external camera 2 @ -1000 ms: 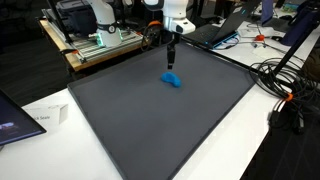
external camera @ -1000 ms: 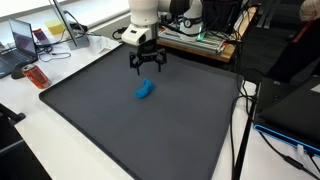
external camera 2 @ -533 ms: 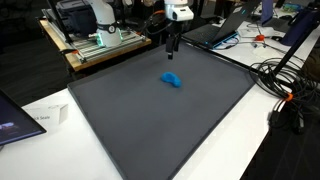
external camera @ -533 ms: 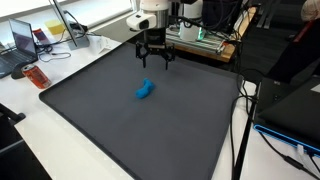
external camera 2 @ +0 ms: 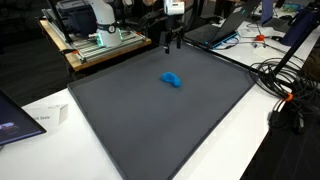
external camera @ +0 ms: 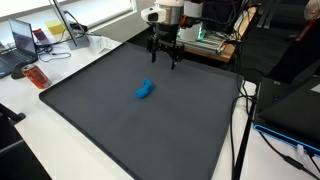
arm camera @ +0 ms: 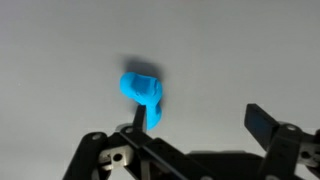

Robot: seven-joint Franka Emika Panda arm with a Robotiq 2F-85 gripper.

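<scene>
Looking through the wrist view, I see the gripper (arm camera: 197,122) spread wide and empty above the dark mat (external camera: 110,125). The blue lump (arm camera: 142,90) lies flat on the mat, just off one finger (arm camera: 136,122) rather than centred in the gap, its long axis roughly crosswise to it. In both exterior views the gripper hovers beyond the lump (external camera: 146,90), toward the cluttered bench (external camera: 205,42).

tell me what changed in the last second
The gripper, open and empty throughout, drew away from the blue object toward the far edge of the dark mat. Nothing was grasped or released. The blue object and the dark mat stayed where they were.
</scene>
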